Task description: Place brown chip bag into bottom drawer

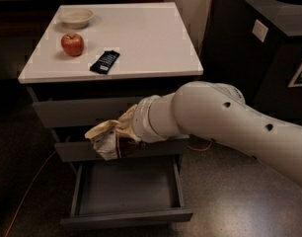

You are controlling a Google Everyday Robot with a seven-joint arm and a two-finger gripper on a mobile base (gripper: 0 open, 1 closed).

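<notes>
Camera view looks down on a cabinet with a white top [141, 33] and three grey drawers. At far left, a thin orange cable [27, 191] runs across the dark speckled floor. On the left part of the cabinet top a small pale bowl [76, 17] sits near the back edge, a red apple [72, 44] stands just in front of it, and a flat dark-blue wrapped bar [105, 61] lies a little to the right of the apple, near the front edge. Below the top, the two taller drawer fronts are partly pulled out. The brown chip bag [111, 138] hangs in the air in front of the middle drawer [161, 147], crumpled, with its tan part to the upper left and its dark brown part lower down. It is above the bottom drawer [126, 189] and not inside it. That drawer is pulled out toward the camera, showing its shallow grey interior. My pincer [130, 131] is at the right side of the bag, mostly hidden by the crinkled foil and by my wrist, and it is clamped on the bag, holding it clear of every surface. My thick white arm [230, 122] reaches in from the lower right. Behind it, at far right, stands a tall black bin [269, 48] with a round opening in its top.
</notes>
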